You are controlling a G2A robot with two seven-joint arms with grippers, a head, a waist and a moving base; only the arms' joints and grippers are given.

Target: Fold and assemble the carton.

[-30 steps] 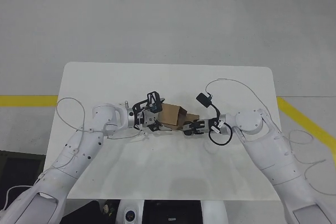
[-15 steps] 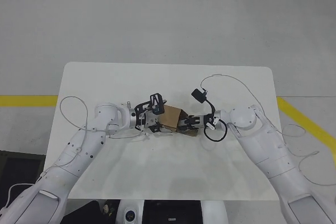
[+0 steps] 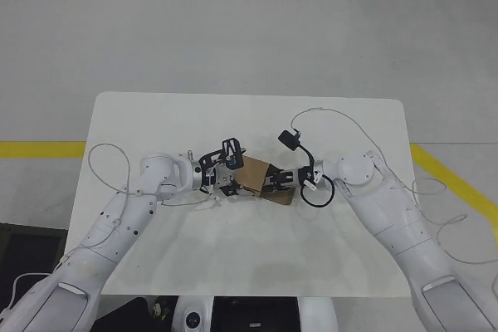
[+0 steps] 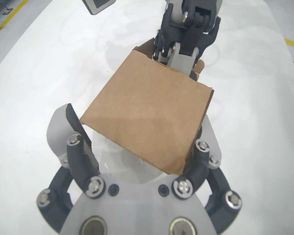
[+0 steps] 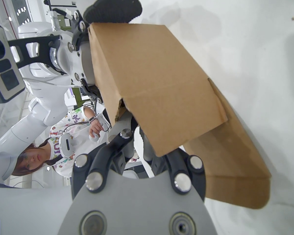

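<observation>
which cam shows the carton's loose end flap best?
Right wrist view: the flap sticks out unfolded, in full. Left wrist view shows the carton with the right gripper covering that end. Top view: too small.

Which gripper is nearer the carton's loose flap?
Right. The right gripper sits at the flap end of the carton; the left gripper has the opposite end between its open jaws.

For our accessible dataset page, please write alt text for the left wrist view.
A brown carton has its near end between the left arm's open jaws, over a white table. At the carton's far, open end, the right arm's shut jaws reach in under its top panel.
</observation>
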